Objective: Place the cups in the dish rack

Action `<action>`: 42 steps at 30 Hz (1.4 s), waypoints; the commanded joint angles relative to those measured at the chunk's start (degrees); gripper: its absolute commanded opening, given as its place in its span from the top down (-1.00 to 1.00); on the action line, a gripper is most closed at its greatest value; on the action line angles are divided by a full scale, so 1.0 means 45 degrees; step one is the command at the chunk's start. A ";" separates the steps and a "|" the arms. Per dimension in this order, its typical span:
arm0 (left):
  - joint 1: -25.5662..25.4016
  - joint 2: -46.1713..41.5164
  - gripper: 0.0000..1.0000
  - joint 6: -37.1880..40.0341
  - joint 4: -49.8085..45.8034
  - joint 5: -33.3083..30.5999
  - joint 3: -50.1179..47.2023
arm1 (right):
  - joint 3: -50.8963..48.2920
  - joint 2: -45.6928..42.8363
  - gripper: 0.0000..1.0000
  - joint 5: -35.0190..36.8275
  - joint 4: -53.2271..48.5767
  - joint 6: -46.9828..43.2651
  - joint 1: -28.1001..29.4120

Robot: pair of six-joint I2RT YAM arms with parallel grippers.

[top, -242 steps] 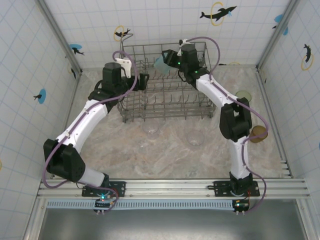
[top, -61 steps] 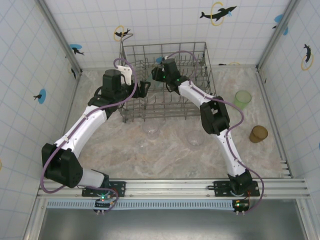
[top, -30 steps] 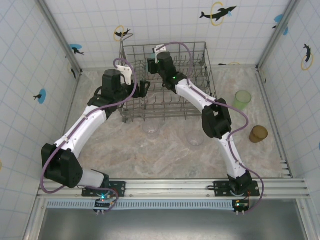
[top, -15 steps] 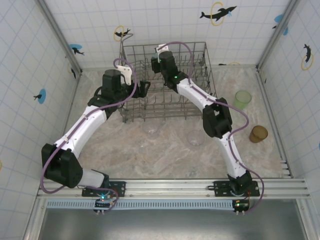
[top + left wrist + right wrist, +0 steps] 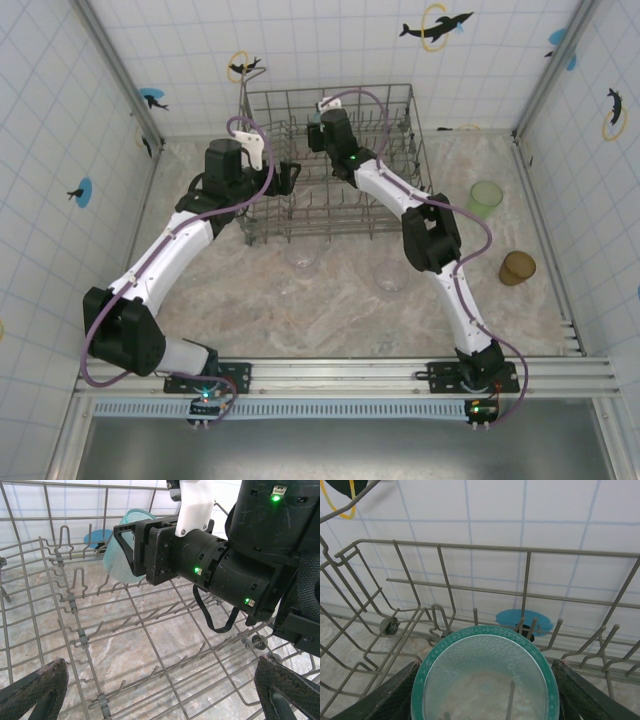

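Note:
The grey wire dish rack [image 5: 412, 140] stands at the back of the table. My right gripper [image 5: 322, 127] reaches into its back left part, shut on a teal cup [image 5: 314, 120]. In the right wrist view the teal cup [image 5: 485, 680] sits between the fingers [image 5: 375, 700], its mouth toward the camera, above the rack's tines [image 5: 475, 616]. The left wrist view has the same teal cup [image 5: 120, 555] held over the rack floor [image 5: 150, 645]. My left gripper [image 5: 160, 700] is open inside the rack's left side, nothing between its fingers [image 5: 35, 690].
A light green cup [image 5: 486, 198] and an amber-brown cup [image 5: 517, 267] stand on the table to the right of the rack. Clear cups [image 5: 302, 258] [image 5: 390, 275] sit in front of it. Tiled walls close in the left, right and back.
My right gripper with the teal cup has moved down and slightly to the left inside the rack. The left arm has stayed still.

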 commanded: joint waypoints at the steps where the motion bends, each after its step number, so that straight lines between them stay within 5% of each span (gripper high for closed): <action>1: 0.0048 -0.0099 -0.95 -0.0180 0.0178 0.0007 -0.0155 | 0.0526 0.0118 0.10 -0.0114 0.0753 0.0347 0.0018; 28: 0.0062 -0.0028 -0.95 -0.0228 0.0196 0.0107 -0.0147 | 0.0534 0.1575 0.01 -0.0555 0.0364 0.1022 -0.0248; 42: 0.0060 -0.0025 -0.95 -0.0330 0.0217 0.0225 -0.0123 | 0.0517 0.0296 -0.77 -0.0886 -0.0637 0.1785 -0.0177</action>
